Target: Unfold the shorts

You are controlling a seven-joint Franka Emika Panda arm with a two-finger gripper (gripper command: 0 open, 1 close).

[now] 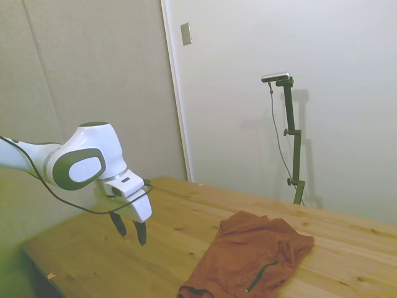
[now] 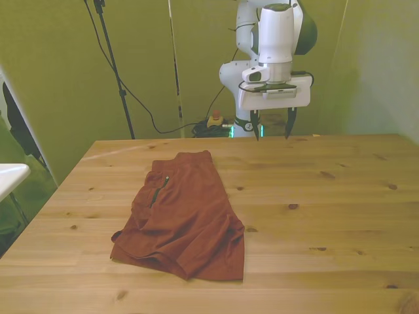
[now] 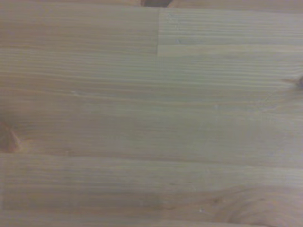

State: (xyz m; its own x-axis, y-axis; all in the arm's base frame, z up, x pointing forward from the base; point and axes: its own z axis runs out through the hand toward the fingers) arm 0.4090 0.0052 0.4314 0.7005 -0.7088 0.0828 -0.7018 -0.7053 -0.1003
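Note:
The rust-orange shorts (image 2: 181, 216) lie folded flat on the wooden table (image 2: 327, 209), toward the front view's left, with a dark zipper line (image 2: 158, 191) on top. The side view shows the shorts (image 1: 251, 257) at the lower right of the tabletop. My gripper (image 2: 270, 123) hangs open and empty above the table's far edge, well away from the shorts. In the side view the gripper (image 1: 129, 228) hovers over the left part of the table. The wrist view shows only bare wood planks (image 3: 151, 118).
A white object's edge (image 2: 10, 175) pokes in at the front view's left beside the table. Cables and a thin stand (image 2: 114, 65) rise behind the far edge. A wall (image 1: 310, 93) backs the table in the side view.

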